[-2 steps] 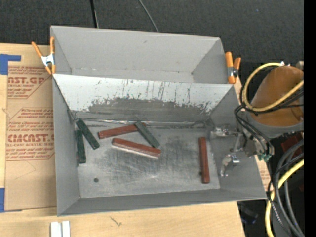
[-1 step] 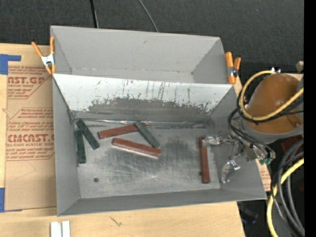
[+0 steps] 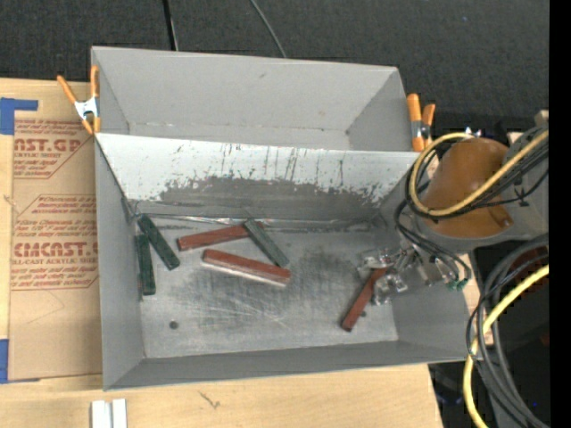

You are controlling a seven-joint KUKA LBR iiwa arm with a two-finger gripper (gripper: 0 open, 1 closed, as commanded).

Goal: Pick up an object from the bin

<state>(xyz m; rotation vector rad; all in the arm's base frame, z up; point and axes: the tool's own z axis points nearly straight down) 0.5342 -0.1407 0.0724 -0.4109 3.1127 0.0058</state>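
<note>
My gripper (image 3: pixel 384 276) is low in the bin's right end, close to the right wall. It sits right at the upper end of a red-brown flat stick (image 3: pixel 355 310). That stick slants down and to the left across the bin floor, with its lower end free. The gripper's metal parts overlap the stick's top end.
Left of centre lie another red-brown stick (image 3: pixel 245 267) with a pale edge, a second red-brown one (image 3: pixel 212 237) and a dark green stick (image 3: pixel 266 243). Two more dark green sticks (image 3: pixel 144 266) lie by the left wall. The arm's orange cover and cables hang over the right rim.
</note>
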